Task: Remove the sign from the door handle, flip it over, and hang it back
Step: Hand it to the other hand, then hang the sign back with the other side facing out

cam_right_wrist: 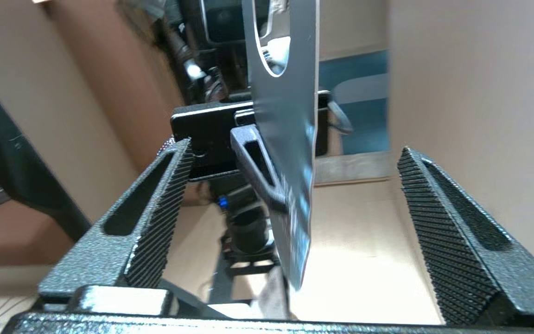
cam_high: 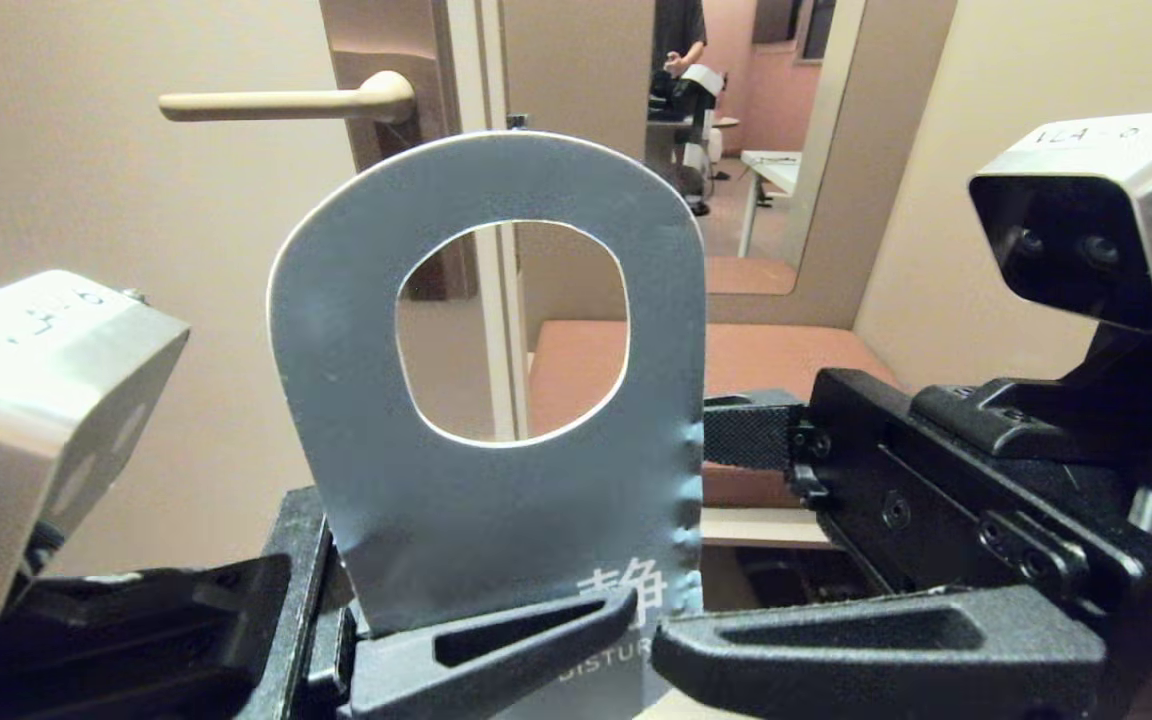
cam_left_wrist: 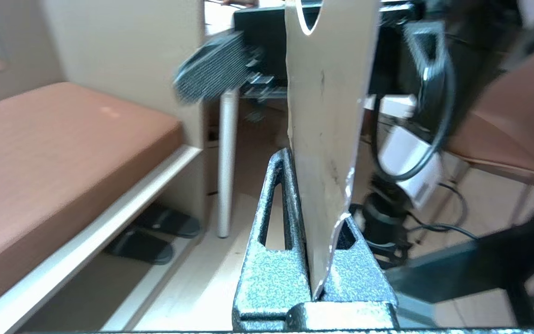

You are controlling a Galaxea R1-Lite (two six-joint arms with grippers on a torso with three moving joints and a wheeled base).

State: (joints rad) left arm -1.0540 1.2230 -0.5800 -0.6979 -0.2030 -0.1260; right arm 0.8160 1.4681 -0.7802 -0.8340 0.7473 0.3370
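Holding the sign [cam_high: 496, 480] upright by its bottom edge, the left gripper [cam_left_wrist: 315, 260] is clamped tight on it, blue side facing the head camera. The right gripper [cam_right_wrist: 295, 218] stands wide apart around the sign's side edge, touching nothing. The door handle [cam_high: 286, 102] sits bare behind.

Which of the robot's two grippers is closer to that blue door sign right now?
The left. The left gripper is shut on the sign, pinching its lower end. The right gripper stands open around the sign's edge, its fingers not touching it.
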